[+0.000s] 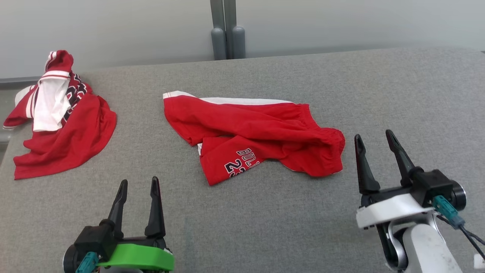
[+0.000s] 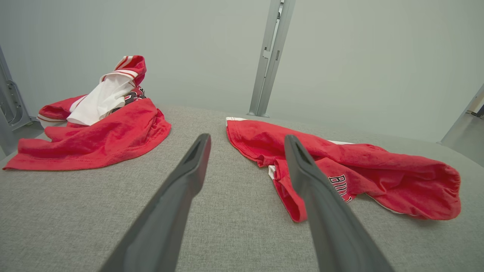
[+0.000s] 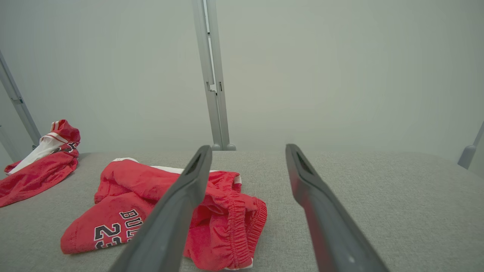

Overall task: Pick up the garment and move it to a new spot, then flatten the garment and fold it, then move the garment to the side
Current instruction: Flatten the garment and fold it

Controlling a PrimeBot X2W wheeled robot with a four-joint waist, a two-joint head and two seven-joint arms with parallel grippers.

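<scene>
Open and empty, the left gripper (image 1: 138,181) and the right gripper (image 1: 373,134) hang over the surface's (image 1: 265,227) near part, and the red shorts (image 1: 257,129) lie crumpled at its middle. Left wrist view: a red jersey (image 2: 94,139) is heaped at the left edge. Right wrist view: the shorts' lettering is half hidden, perhaps BULLS.

The red shorts (image 1: 250,129) read "BUL" — cut off — above "23".

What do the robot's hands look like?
Each has two long, pointy dark fingers on a black block. The left gripper wears a bright green plastic collar; the right gripper wears a white plastic collar. Both carry teal plugs, and a thin black cable trails from the right.
</scene>
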